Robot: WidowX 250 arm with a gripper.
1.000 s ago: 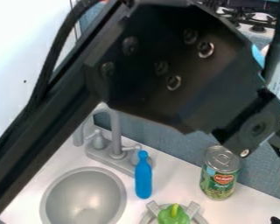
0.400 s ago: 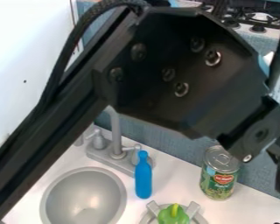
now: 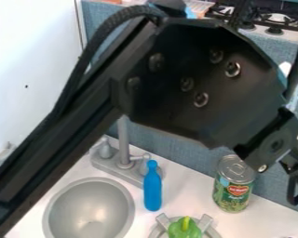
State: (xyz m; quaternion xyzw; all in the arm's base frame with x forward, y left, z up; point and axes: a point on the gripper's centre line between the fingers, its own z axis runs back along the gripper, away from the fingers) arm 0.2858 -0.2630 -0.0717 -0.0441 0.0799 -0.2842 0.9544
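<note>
The black arm [image 3: 195, 79] crosses the camera view from the lower left, over the counter, and its wrist end [image 3: 295, 160] is at the right edge, to the right of a green labelled can [image 3: 233, 186] that stands upright. A blue bottle-shaped object [image 3: 152, 186] is beside the grey faucet [image 3: 125, 144] and the round grey sink [image 3: 89, 209]. A green pepper-like toy with a yellow-green stem [image 3: 185, 228] rests on a grey burner-like stand [image 3: 208, 228] at the bottom edge.
A blue-grey backsplash [image 3: 182, 151] runs behind the white counter [image 3: 269, 218]. At the upper left is a white panel [image 3: 27, 56]. A stove with black grates and knobs [image 3: 274, 30] stands in the top right background.
The arm's large joint has shifted right and slightly down. The wrist end at the right edge has moved lower, and its cable loop lies a little farther left. The counter objects have stayed put.
</note>
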